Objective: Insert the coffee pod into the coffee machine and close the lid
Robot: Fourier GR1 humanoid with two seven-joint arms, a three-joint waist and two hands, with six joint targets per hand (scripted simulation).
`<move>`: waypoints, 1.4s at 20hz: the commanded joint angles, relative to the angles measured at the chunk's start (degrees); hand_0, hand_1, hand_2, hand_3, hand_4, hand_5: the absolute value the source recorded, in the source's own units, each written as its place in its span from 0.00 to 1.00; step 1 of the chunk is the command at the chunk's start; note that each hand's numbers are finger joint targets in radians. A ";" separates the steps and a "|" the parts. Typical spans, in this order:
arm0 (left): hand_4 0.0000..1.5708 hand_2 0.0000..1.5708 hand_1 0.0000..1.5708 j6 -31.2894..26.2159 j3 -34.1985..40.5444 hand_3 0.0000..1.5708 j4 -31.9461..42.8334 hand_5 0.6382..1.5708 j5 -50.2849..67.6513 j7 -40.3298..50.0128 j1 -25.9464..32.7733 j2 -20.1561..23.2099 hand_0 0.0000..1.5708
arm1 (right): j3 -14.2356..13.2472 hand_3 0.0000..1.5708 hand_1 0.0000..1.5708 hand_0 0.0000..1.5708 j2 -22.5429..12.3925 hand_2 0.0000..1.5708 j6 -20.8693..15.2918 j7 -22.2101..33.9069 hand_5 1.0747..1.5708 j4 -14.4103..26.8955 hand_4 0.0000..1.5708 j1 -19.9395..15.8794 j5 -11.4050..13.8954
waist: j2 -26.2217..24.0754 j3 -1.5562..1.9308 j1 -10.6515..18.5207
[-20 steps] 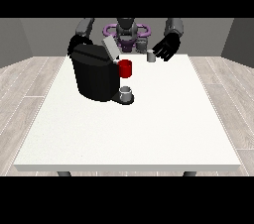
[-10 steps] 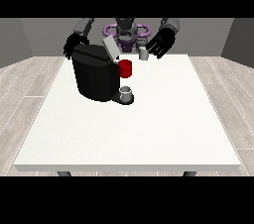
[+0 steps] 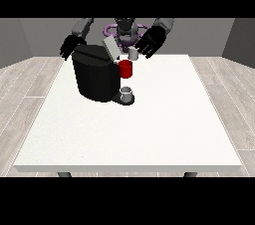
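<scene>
Front view: the white bench [image 3: 129, 134] fills the middle of the scene, with the robot at its far edge. On the far left part of the bench stands the black coffee machine [image 3: 94, 77], its grey lid [image 3: 110, 48] tilted up and open at the top. A red part [image 3: 126, 68] sits on the machine's right side, and below it a small grey cup [image 3: 127, 92] rests on the machine's base. The coffee pod [image 3: 133, 53], small and pale grey, is just right of the raised lid and above the red part, at the fingertips of the hand at the view's right [image 3: 151, 42]. That hand's fingers curl down around the pod, holding it above the machine's top. The hand at the view's left [image 3: 72, 46] hangs at the far left corner of the machine, just beside its top edge; whether its fingers are spread or curled cannot be told.
</scene>
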 commanded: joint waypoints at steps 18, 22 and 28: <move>0.32 0.80 0.75 2.18 -2.29 0.75 1.34 1.00 -3.03 1.66 -0.90 -5.85 0.75 | -2.47 0.00 0.00 0.00 -1.25 0.00 1.09 0.20 1.00 -0.13 0.33 1.35 -2.04 | -0.45 0.01 -0.26; 0.32 0.81 0.77 0.63 -2.80 0.76 1.14 1.00 -3.45 2.07 -1.72 -5.81 0.77 | -3.39 0.00 0.00 0.00 -1.49 0.00 0.83 -1.85 1.00 1.82 0.31 1.22 -1.87 | 0.26 0.02 1.36; 0.31 0.79 0.74 0.29 -0.62 0.75 3.39 1.00 -3.25 -2.03 -1.17 -0.48 0.74 | -1.14 0.00 0.00 0.00 -0.04 0.00 0.80 -2.47 1.00 -2.40 0.29 4.26 -1.34 | 2.43 -0.01 -0.99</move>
